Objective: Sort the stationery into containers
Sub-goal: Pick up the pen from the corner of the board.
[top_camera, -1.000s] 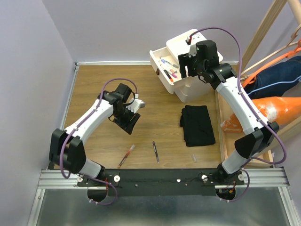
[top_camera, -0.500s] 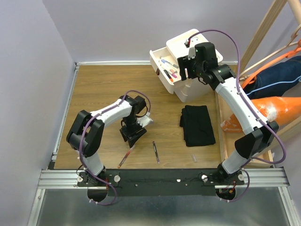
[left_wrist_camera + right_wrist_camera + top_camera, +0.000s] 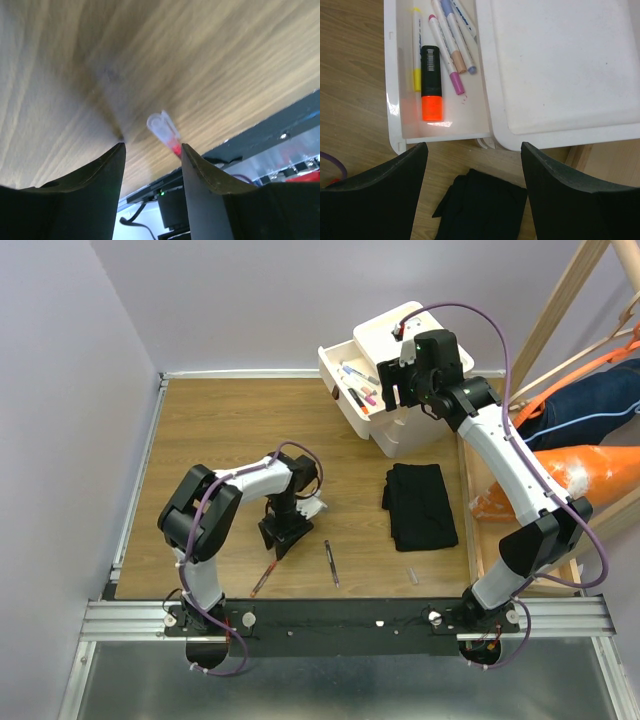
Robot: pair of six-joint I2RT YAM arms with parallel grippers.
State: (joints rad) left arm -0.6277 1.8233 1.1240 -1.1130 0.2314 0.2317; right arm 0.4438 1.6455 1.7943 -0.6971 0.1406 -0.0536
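A: Which item is the next pick judged to concern, and where is it placed?

B: The red pen (image 3: 268,573) is taken as the target. It lies on the wooden table (image 3: 200,440), to the left of the black cloth (image 3: 420,505) and nearer the arm bases than the cloth. A dark pen (image 3: 330,563) lies between it and the cloth.

A: How is it set against the jaws?

B: The left gripper (image 3: 284,537) is held low over the pen's far end, jaws parted and nothing held. In the left wrist view the pen's clear end (image 3: 165,132) is seen in the gap of the left gripper (image 3: 152,150), somewhat closer to the right-hand finger. The long axis appears to run away from the cloth on a slant toward the bases, so the barrel would be crossed by the closing fingers. That view is blurred, so the angle is only estimated.

A: What does the move turn on?

B: Only the pen's tip is bracketed. A shift along the barrel, away from the cloth, is probably needed before closing.

A: And the other arm?

B: The right gripper (image 3: 392,380) is poised beyond the cloth over the open drawer (image 3: 338,380), jaws apart and empty. An orange highlighter (image 3: 430,85) and markers are seen in that drawer (image 3: 392,100). The left arm is clearly the nearer one.
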